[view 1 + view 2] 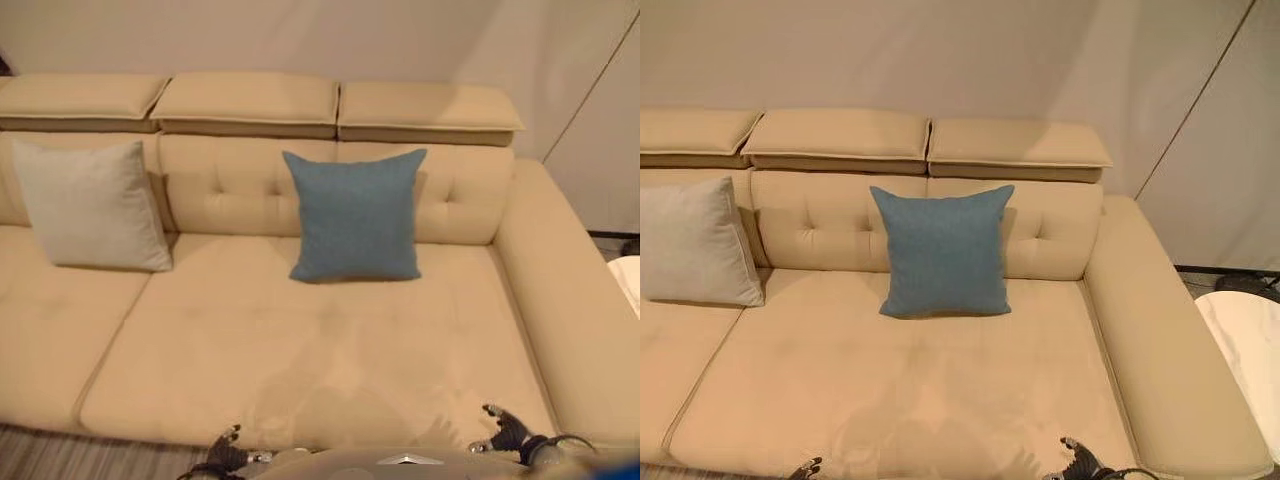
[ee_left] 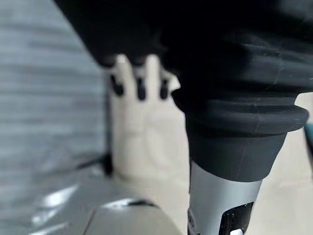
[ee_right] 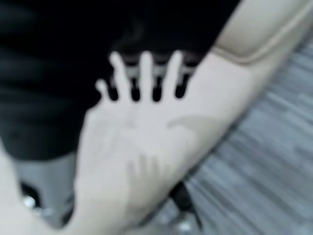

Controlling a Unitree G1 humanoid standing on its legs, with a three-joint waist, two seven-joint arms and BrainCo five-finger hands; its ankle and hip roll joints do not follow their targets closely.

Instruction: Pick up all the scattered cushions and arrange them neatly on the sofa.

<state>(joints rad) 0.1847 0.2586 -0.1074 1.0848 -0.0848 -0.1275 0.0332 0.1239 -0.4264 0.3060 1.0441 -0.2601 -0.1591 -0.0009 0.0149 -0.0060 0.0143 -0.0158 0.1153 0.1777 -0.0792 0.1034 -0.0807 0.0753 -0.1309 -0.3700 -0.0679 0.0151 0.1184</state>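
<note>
2 cushions lean upright on the sofa (image 1: 330, 370): grey (image 1: 92, 205) upper left, blue (image 1: 356, 215) centre. Both hands, left (image 1: 225, 452) and right (image 1: 506, 428), hang open and empty. Stopping now risks missing cushions out of frame.

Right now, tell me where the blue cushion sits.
The blue cushion stands upright against the sofa backrest, on the wide right seat, right of the grey cushion and apart from it, left of the armrest.

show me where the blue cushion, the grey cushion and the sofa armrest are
blue cushion (image 1: 356, 215), left eye view, centre of its face
grey cushion (image 1: 90, 205), left eye view, middle of its face
sofa armrest (image 1: 1160, 340), right eye view, its top surface
</note>
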